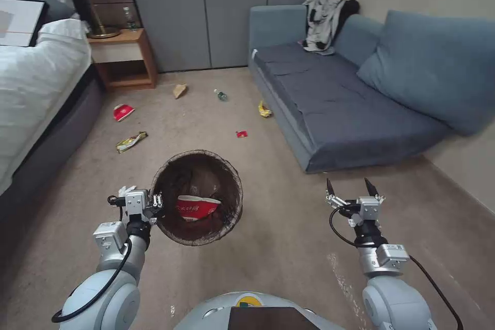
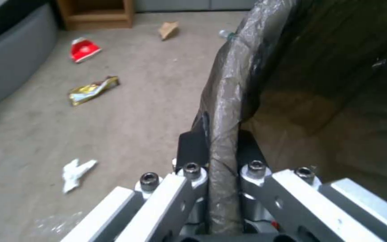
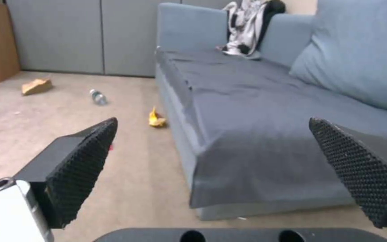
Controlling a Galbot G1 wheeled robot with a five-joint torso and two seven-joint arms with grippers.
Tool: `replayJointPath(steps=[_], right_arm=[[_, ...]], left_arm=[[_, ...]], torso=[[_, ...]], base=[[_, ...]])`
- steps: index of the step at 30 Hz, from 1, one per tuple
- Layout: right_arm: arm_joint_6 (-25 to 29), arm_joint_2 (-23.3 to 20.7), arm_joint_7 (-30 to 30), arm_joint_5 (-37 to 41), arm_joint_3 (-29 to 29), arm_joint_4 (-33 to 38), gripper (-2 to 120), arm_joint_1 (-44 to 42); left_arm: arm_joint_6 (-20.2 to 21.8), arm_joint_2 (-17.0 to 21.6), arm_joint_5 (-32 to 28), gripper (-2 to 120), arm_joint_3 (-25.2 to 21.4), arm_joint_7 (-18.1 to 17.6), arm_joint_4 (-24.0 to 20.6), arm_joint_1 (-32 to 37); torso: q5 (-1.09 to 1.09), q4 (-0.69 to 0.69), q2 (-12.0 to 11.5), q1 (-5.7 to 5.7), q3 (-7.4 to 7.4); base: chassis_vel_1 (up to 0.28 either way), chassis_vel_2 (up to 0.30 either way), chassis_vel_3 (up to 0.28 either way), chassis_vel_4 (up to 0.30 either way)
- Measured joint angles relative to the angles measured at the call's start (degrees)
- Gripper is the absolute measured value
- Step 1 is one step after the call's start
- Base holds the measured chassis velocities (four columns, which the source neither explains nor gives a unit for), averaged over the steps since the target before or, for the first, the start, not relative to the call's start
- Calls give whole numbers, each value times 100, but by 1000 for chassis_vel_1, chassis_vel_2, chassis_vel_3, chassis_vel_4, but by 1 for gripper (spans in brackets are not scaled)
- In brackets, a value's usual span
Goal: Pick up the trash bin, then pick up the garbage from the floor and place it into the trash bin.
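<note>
Crinkled-bag round trash bin (image 1: 198,197), left hand (image 1: 156,205) clamped

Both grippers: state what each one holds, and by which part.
The left gripper clamps the trash bin by its bag-covered rim. The right gripper is open, holding nothing.

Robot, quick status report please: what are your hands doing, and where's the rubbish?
Left gripper shut on trash bin rim, one red carton inside. Right gripper open, empty, beside the sofa. Wrappers, bottle on floor ahead; path open.
</note>
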Motion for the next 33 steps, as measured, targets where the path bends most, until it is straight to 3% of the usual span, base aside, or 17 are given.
replayJointPath(steps=[7, 33], right_arm=[[-42, -42, 174, 2, -25, -41, 100, 74], [-127, -26, 215, -86, 7, -77, 100, 76]], left_arm=[[-175, 0, 98, 0, 20, -43, 66, 2], [-189, -15, 94, 0, 10, -88, 71, -7]], torso=[[0, -2, 0, 0, 0], [0, 0, 0, 0, 0]], base=[[30, 23, 38, 43], [0, 0, 0, 0]])
